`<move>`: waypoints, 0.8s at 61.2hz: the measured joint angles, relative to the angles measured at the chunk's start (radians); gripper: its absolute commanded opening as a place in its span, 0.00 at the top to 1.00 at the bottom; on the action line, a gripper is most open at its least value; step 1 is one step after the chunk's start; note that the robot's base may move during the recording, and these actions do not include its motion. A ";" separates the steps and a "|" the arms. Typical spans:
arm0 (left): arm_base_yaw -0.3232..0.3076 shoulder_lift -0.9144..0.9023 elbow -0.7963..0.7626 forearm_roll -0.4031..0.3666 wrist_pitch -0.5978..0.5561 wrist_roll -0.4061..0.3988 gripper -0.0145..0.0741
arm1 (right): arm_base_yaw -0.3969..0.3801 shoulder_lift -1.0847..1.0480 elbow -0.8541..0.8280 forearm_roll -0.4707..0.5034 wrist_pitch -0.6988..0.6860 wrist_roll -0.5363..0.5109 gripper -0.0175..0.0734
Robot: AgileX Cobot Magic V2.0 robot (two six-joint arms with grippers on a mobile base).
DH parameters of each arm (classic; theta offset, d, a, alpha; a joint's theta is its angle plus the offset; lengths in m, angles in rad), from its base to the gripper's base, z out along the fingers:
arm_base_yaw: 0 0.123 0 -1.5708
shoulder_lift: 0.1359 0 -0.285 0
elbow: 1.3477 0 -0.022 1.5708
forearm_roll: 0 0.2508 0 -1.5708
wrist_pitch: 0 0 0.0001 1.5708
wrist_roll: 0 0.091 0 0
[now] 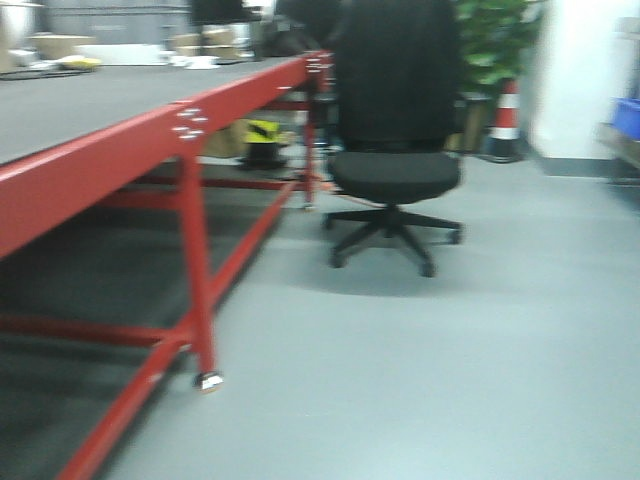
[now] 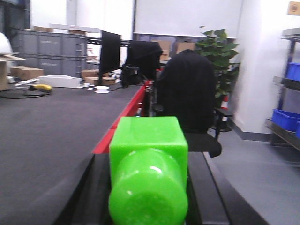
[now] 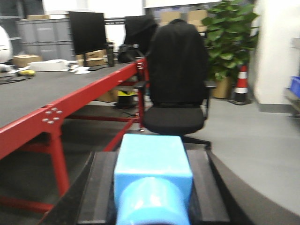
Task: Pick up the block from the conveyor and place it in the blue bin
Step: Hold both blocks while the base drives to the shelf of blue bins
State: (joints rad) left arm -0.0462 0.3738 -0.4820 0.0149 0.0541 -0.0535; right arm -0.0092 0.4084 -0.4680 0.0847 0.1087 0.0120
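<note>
Left gripper [image 2: 148,161] clamped on green block [image 2: 148,140], right gripper [image 3: 152,154] on blue block [image 3: 153,164]. Hold both firm; steer your base round chair [image 1: 392,150], clear of conveyor [image 1: 100,105], toward bin [image 2: 286,118] at right.

A black office chair [image 1: 393,150] stands on the pale grey floor [image 1: 450,380], its back high and its wheeled base spread wide. Behind it a leafy potted plant [image 3: 229,37] rises beside the white wall [image 1: 580,70], with a red-and-white traffic cone [image 3: 241,84] just beside the pot. Farther back are a dark monitor [image 2: 109,51], stacked grey crates [image 2: 51,49], cardboard boxes [image 2: 26,72] and a small yellow tool [image 2: 42,87].
</note>
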 measured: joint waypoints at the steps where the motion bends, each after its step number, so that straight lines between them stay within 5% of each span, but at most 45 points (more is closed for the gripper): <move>1: 0.000 0.000 0.000 0.000 0.000 0.000 0.96 | 0.000 0.000 0.000 0.000 0.000 0.000 0.98; 49: 0.000 0.000 0.000 0.000 0.000 0.000 0.96 | 0.000 0.000 0.000 0.000 0.000 0.000 0.98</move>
State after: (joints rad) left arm -0.0462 0.3738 -0.4820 0.0149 0.0541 -0.0535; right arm -0.0092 0.4084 -0.4680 0.0847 0.1087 0.0120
